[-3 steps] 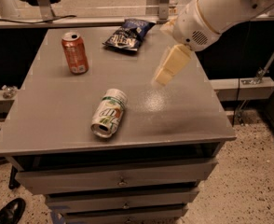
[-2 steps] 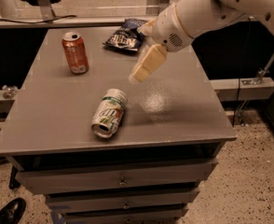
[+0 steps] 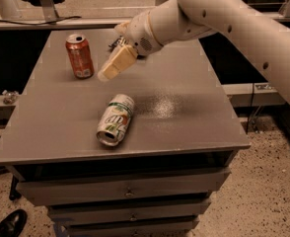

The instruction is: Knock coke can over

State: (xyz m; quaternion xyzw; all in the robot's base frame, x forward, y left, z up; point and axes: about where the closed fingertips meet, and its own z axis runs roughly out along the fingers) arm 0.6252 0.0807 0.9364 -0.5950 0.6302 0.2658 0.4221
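The coke can point(image 3: 79, 56) is reddish-orange with a silver top and stands upright at the far left of the grey table point(image 3: 184, 112). My gripper point(image 3: 107, 74) hangs above the table just right of the can, its cream-coloured tip pointing down and left, a small gap from the can. The white arm point(image 3: 224, 19) reaches in from the upper right.
A white-and-green 7UP can point(image 3: 116, 119) lies on its side near the table's front middle. A dark chip bag point(image 3: 116, 42) at the back is mostly hidden behind the arm. Drawers sit under the table. A black shoe point(image 3: 7, 224) is on the floor at lower left.
My arm has swung left across the table, bringing the gripper from the right middle to just beside the coke can. The cans have not moved.
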